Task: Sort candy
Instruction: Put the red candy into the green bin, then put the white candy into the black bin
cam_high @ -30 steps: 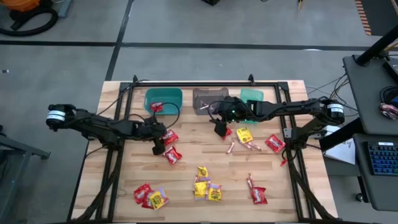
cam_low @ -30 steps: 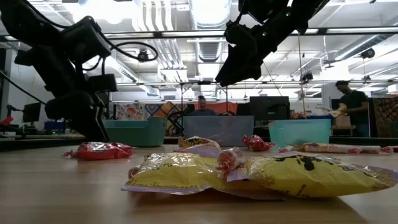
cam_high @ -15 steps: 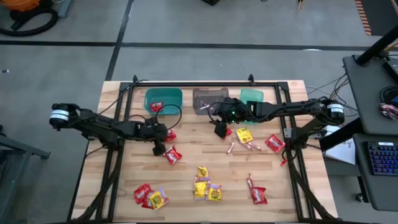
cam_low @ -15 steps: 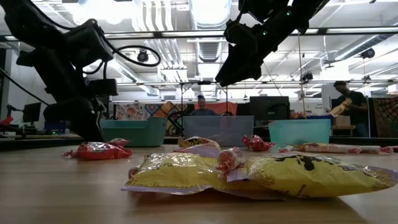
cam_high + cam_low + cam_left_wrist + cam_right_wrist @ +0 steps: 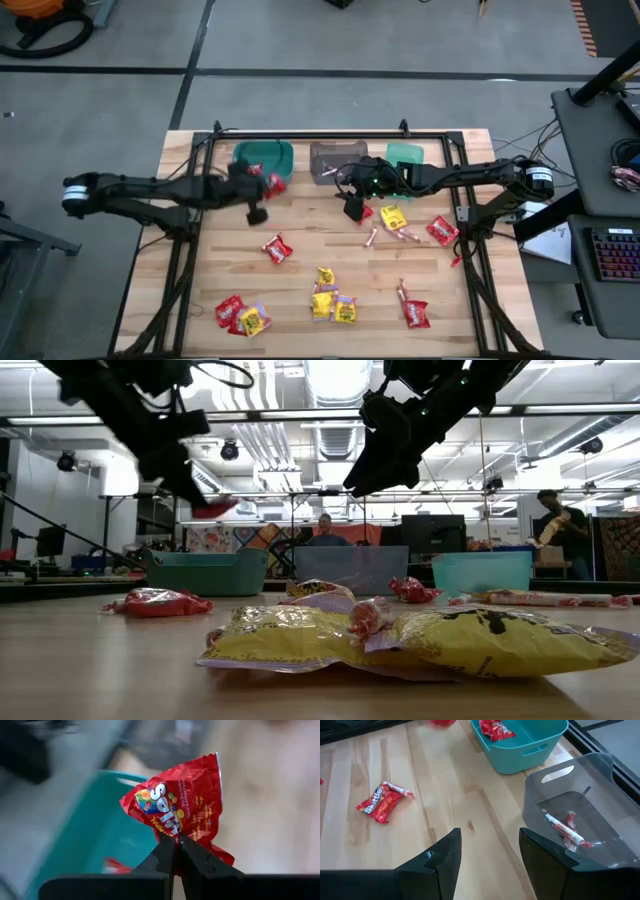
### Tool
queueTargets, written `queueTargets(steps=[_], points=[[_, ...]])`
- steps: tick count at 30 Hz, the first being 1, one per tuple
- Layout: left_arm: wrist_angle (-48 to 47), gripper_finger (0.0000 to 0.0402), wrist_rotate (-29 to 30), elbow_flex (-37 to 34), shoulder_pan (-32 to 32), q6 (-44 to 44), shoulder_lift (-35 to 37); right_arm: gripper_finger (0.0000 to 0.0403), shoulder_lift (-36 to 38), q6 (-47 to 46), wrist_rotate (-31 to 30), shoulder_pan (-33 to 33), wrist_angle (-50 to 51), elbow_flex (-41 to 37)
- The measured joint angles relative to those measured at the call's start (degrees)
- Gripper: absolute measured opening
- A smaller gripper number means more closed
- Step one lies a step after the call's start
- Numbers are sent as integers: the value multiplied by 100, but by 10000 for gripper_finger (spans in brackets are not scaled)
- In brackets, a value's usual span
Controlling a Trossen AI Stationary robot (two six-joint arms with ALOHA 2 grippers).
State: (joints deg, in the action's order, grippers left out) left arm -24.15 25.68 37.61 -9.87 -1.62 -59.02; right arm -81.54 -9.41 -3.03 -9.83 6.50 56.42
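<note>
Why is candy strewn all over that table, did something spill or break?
Nothing looks broken. Loose candy lies scattered on the table, awaiting sorting. The left gripper pinches a crumpled red packet beside the teal bin, which already holds one. The right gripper hangs open near the grey bin.

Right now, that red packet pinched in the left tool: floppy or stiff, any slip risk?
Probably floppy: the red packet is crumpled and creased above the left tool, which is shut on one edge only. Likely light for its size, since so small a pinch holds it over the teal bin. The glossy wrapper looks slippery, so it could slide out.
</note>
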Motion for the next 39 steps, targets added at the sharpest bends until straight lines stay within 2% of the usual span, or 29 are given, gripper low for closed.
queueTargets(steps=[3,8,10,13,22,30,34,39], points=[[74,0,-62,217,-804,-50,-46,189,0,-19,-2,12,-3,0],[614,0,-899,263,-2062,503,-416,189,0,-99,-2,22,-2,0],[700,0,-1269,241,-2372,684,-623,189,0,-125,-2,23,-1,0],[674,4,-1350,254,-2595,775,-923,189,0,-125,0,23,1,0],[613,74,-1406,378,-2623,795,-1384,189,0,-415,8,23,49,0],[281,131,-1457,343,-2478,1022,-847,189,0,-953,67,47,542,161],[289,136,-1472,266,-2095,1197,-344,189,2,-1403,250,214,874,260],[511,136,-1470,180,-1194,1406,173,189,2,-2402,551,629,1402,335]])
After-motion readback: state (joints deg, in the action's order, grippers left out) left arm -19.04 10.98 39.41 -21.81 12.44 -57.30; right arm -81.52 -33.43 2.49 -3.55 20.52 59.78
